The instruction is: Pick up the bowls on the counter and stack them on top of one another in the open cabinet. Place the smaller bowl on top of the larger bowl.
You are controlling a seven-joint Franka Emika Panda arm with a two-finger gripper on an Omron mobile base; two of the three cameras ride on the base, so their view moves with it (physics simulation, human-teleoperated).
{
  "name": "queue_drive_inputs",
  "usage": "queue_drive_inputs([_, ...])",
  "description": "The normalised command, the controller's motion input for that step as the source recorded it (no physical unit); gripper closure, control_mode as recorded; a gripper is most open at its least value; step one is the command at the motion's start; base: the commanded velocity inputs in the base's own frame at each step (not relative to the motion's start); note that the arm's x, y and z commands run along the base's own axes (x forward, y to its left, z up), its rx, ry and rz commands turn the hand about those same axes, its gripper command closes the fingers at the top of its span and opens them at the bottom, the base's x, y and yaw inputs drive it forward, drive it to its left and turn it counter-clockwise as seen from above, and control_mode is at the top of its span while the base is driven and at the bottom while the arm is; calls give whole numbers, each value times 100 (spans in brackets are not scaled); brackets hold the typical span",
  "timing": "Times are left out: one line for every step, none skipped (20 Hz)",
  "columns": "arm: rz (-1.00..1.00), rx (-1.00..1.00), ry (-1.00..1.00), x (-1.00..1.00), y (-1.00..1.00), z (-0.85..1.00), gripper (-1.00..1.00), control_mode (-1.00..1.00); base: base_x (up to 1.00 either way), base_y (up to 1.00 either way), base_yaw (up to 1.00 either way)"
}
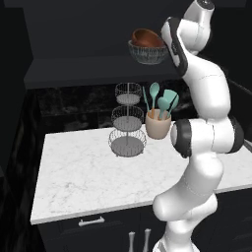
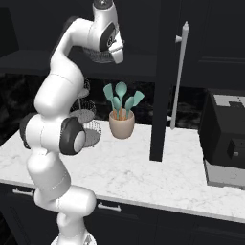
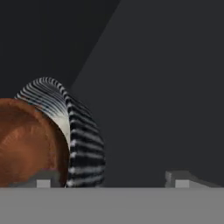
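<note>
Where shelved: smaller bowl [image 1: 146,37] inside larger bowl [image 1: 147,55]

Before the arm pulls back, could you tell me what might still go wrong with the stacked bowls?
The smaller bowl sits tilted inside the larger bowl, so it may slide or rock. The open gripper has one fingertip right beside the brown rim; a careless retreat could snag it. The stack stands back from the open cabinet shelf's front edge.

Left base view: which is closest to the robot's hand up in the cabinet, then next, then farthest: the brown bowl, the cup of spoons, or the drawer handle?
1. The brown bowl, up on the cabinet shelf beside the hand, nested in the grey-green bowl.
2. The cup of spoons, lower down at the back of the counter.
3. The drawer handle, lowest, below the counter's front edge.
</note>
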Motion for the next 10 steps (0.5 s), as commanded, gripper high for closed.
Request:
queue_drive_inputs([0,5,-25,-100,0,4,-100,-100,0,0,0])
queue_drive_inputs([0,8,-28,-100,0,5,-100,-100,0,0,0])
queue_drive_inputs([0,9,-29,-100,-1,4,-100,-100,0,0,0])
queue_drive_inputs([0,12,-29,-100,-10,5,-100,-100,0,0,0])
queue_drive_inputs([0,13,-25,-100,-13,8,-100,-100,0,0,0])
queue_drive_inputs([0,14,-20,-100,-12,5,-100,-100,0,0,0])
queue_drive_inputs([0,14,-17,-100,-13,0,-100,-100,0,0,0])
queue_drive_inputs([0,13,-14,-100,-13,0,-100,-100,0,0,0])
queue_drive_inputs([0,12,-13,-100,-8,0,-100,-100,0,0,0])
queue_drive_inputs([0,10,-9,-100,-4,-6,-100,-100,0,0,0])
